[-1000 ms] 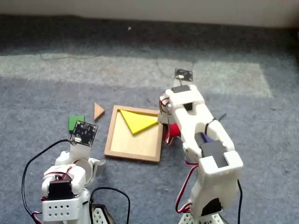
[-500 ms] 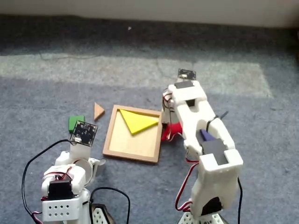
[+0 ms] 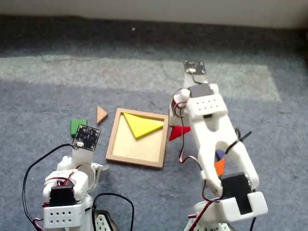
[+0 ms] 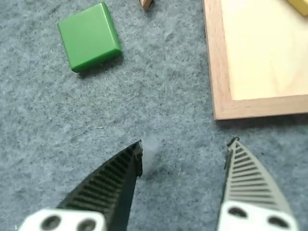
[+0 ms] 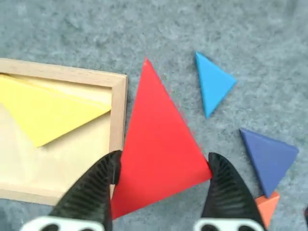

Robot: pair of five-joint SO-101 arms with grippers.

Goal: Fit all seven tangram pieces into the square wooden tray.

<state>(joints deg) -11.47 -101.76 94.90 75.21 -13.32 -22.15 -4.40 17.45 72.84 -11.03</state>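
The square wooden tray [image 3: 113, 144] lies mid-table with a yellow triangle [image 3: 141, 125] in its far corner. A large red triangle [image 3: 179, 131] is held above the carpet by the tray's right rim. In the right wrist view my right gripper [image 5: 163, 166] holds the red triangle [image 5: 156, 144] between its fingers. A light blue triangle [image 5: 211, 83], a dark blue triangle [image 5: 268, 158] and an orange piece [image 5: 266, 207] lie beyond. My left gripper [image 4: 185, 149] stands open over bare carpet near the tray's corner [image 4: 221, 103], short of the green square [image 4: 89, 36].
A small brown triangle [image 3: 101, 114] sits next to the green square [image 3: 78, 126], left of the tray. The right arm [image 3: 207, 125] hides part of the pieces on its side. Grey carpet stretches to the far wall.
The right arm has risen, lifting the red triangle. The tray has slid slightly left. The left arm has not moved.
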